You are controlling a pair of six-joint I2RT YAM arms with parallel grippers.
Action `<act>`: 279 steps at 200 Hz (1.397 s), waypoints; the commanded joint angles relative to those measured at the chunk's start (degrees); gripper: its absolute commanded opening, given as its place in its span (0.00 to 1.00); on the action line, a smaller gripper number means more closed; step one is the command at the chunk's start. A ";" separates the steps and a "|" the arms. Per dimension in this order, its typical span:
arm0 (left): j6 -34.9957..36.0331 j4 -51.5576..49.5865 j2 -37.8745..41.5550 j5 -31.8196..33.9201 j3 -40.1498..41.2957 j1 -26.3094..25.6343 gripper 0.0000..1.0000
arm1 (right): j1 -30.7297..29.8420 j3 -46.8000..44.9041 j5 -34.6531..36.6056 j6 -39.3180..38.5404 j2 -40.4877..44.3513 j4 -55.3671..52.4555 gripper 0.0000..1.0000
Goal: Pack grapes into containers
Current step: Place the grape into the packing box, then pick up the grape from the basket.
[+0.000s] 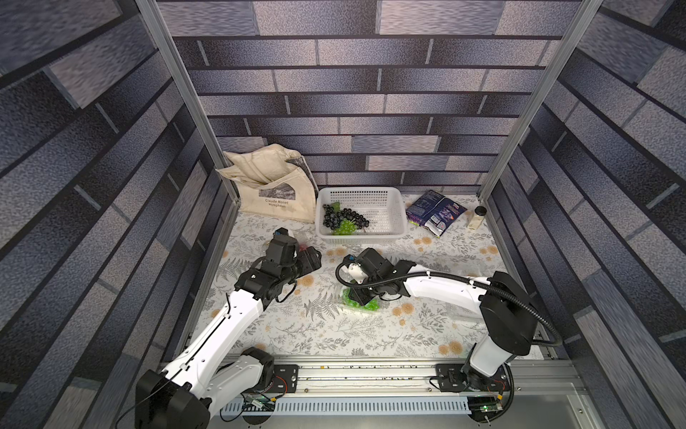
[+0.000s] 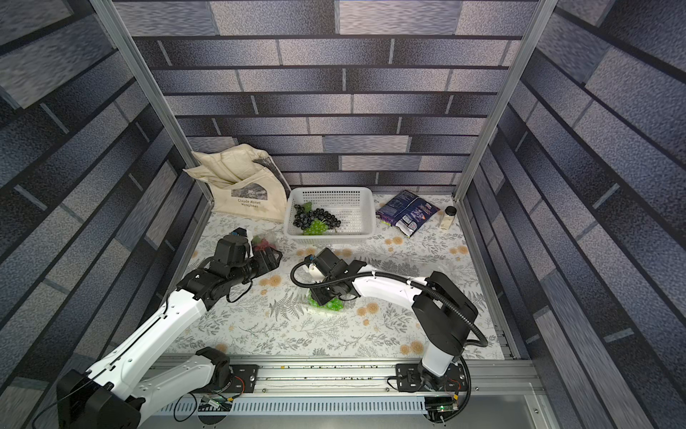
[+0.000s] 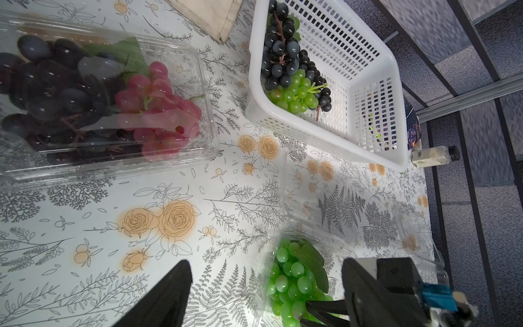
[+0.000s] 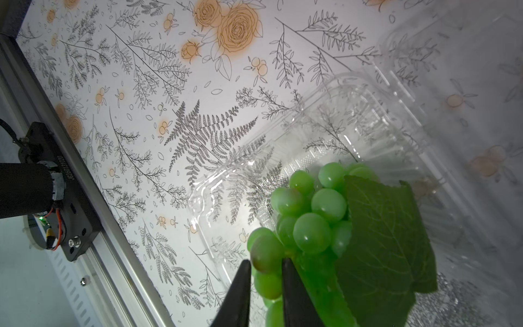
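Our right claw [image 4: 266,262] is slightly open and opening at the green bunch [image 4: 311,209] lying in the clear box [image 4: 203,198] near the middle of the desk [image 1: 334,334]. Our left claw [image 1: 310,260] is spread wide and empty. The desk is printed with flowers and ferns, with dark brick walls [image 1: 371,74] close around
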State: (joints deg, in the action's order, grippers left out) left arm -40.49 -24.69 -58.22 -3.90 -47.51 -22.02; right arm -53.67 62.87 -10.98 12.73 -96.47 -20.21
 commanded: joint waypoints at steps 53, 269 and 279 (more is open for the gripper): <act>0.93 -1.15 -2.25 -0.94 -3.27 0.65 0.86 | 6.52 10.42 -0.35 0.19 7.39 -1.65 0.46; 0.96 -2.23 -21.86 -9.72 -17.28 8.65 1.00 | 25.01 58.87 -6.56 2.80 -42.01 -5.28 0.53; 0.86 -2.06 -21.70 -9.72 -17.03 8.80 1.00 | 25.01 59.28 -6.55 3.13 -42.46 -5.36 0.51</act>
State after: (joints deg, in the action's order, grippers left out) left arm -40.64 -25.39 -80.12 -12.93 -64.12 -13.76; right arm -28.84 119.44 -15.66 14.85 -137.38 -25.50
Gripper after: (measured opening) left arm 0.999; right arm 0.528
